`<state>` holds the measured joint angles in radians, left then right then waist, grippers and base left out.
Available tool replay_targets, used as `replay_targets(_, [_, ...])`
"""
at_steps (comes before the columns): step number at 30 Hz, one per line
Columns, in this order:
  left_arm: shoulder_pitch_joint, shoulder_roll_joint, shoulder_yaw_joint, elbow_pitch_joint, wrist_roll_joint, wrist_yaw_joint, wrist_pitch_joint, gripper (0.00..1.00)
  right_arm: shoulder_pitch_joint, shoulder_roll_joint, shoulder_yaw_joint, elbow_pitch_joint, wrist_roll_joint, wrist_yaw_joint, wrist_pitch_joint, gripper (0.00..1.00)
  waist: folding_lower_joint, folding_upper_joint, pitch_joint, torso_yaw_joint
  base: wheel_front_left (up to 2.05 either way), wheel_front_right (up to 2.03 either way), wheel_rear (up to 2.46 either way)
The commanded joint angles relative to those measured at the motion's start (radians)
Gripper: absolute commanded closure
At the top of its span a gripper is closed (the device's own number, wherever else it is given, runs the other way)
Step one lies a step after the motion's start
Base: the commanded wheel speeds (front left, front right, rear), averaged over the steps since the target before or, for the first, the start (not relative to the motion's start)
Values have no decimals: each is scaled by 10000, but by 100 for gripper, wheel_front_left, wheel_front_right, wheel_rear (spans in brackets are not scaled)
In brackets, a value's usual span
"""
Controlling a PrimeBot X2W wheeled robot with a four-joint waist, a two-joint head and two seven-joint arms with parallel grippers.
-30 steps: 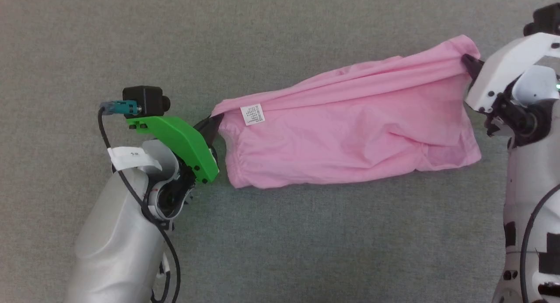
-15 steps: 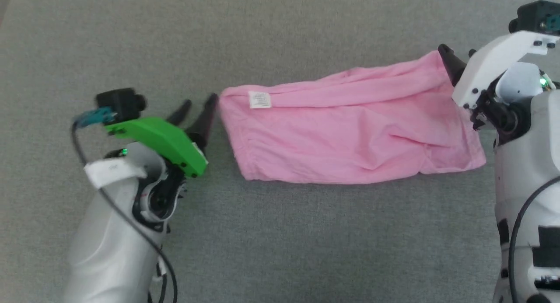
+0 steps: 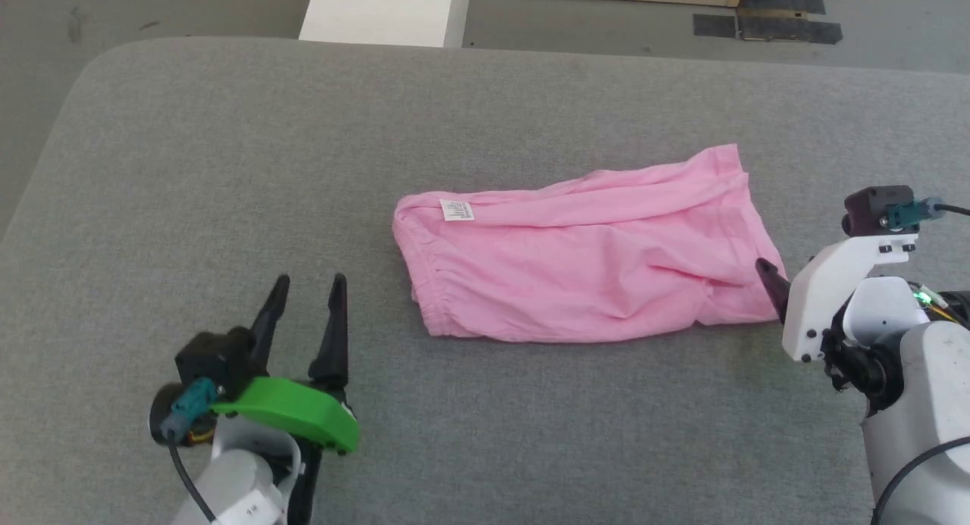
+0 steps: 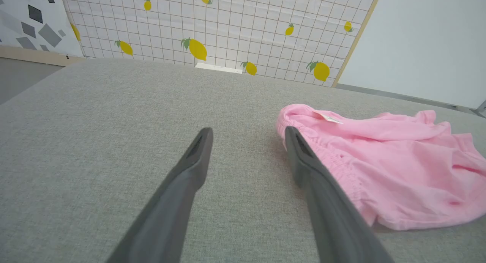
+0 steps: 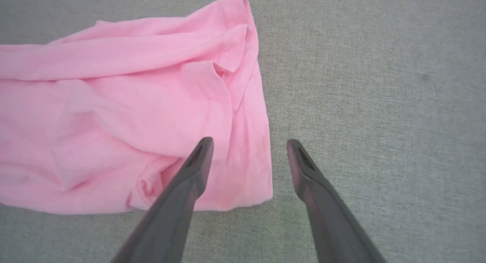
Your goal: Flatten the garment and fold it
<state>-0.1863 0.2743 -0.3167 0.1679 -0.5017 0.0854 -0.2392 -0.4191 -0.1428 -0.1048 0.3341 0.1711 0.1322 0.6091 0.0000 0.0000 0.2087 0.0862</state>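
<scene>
Lying between the left gripper (image 3: 311, 279) and the right gripper (image 5: 249, 140) — both spread, empty — the garment (image 3: 583, 267) rests rumpled.

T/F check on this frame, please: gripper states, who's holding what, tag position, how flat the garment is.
1. The left gripper and the right gripper both stand open. True.
2. The left gripper holds the garment. False: it is empty and apart from the fabric.
3. The white label lies near the garment's left end. True.
4. The garment lies perfectly flat. False: it is creased, with a bunched fold along its far edge.
</scene>
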Motion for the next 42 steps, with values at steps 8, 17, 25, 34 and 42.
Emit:
replay_targets(8, [230,-328,-80,-201,156,76,-148,0,-605,245,-146,632,-1266,-15,495,0,0,0,540,415,0,0,0])
replay_targets(17, [-175,-458,-231,-265,-63,-1,339,0,-959,342,-301,2005,-1739,-15,1266,100,0,0,678,603,0,0,0])
replay_targets(25, [-701,-761,-732,-215,-844,224,3107,0,-834,202,-187,1493,-1106,-15,1062,100,0,0,249,100,0,0,0])
replay_targets(34, [-1621,-712,-1191,567,-1079,446,5313,0,-618,210,354,945,-654,-15,1204,100,0,0,213,-454,0,0,0])
replay_targets(42, [-2330,-712,-1424,2038,-1126,201,5874,100,-463,253,636,780,-433,-15,1217,100,0,0,298,-643,0,0,0])
